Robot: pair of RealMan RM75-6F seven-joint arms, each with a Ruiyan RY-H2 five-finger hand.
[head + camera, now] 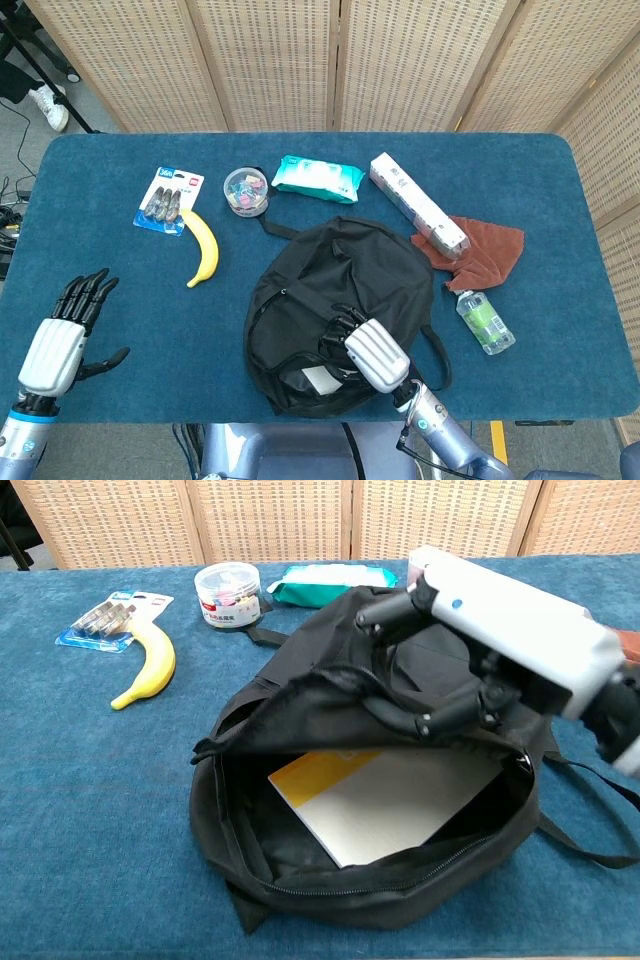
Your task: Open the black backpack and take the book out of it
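Gripping the upper flap [330, 695] of the black backpack [340, 300], the right hand [500, 640] held that fabric lifted, its dark fingers [385, 615] curled over the flap's top and its thumb pressed beneath. Directly below those fingers, inside the gaping main compartment, lay the book [385, 795], flat, pale with a yellow corner, apart from the fingertips and touched by neither hand. Well off to the far left of the bag, the left hand [62, 340] hovered over the blue surface [560, 210] with its fingers [88, 292] spread wide and holding nothing.
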